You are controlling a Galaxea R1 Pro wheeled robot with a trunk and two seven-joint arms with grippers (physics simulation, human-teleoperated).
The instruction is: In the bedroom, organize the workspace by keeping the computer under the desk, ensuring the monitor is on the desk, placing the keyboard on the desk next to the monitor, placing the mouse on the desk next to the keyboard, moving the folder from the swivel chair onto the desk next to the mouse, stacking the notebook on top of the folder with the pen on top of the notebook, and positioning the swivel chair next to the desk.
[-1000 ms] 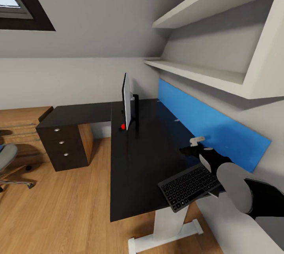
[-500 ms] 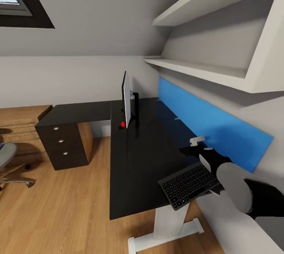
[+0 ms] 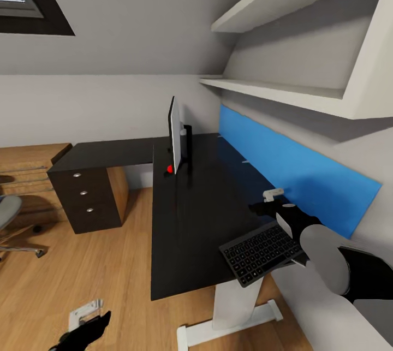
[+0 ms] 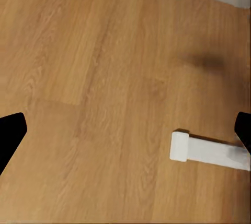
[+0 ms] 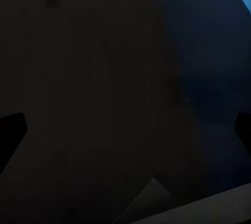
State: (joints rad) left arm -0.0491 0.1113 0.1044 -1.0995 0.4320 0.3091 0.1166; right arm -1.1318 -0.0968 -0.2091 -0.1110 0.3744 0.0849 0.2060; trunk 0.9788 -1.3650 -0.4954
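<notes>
The black-topped desk [image 3: 196, 214] runs along the right wall. The thin monitor [image 3: 174, 135] stands on it near the corner, seen almost edge-on. At the desk's near right corner is the keyboard [image 3: 259, 254], angled, one corner past the front edge. My right gripper [image 3: 268, 202] hovers just beyond the keyboard's far end with its fingers spread. In the right wrist view my right gripper [image 5: 125, 130] is open over the dark desktop, with nothing between the fingers. Low over the wood floor, my left gripper [image 3: 83, 319] [image 4: 125, 130] is open and empty. At the left edge shows part of the grey swivel chair [image 3: 8, 214].
A dark three-drawer unit [image 3: 87, 198] stands under the desk's left wing, with a low light-wood cabinet [image 3: 27, 165] beyond it. A long blue wall panel [image 3: 295, 168] and white shelves [image 3: 273, 91] line the right wall. The desk's white foot [image 4: 209, 151] rests on the floor.
The whole view has shifted slightly, so the camera moved. My left gripper has come into view at the bottom left. The keyboard and right arm keep their places.
</notes>
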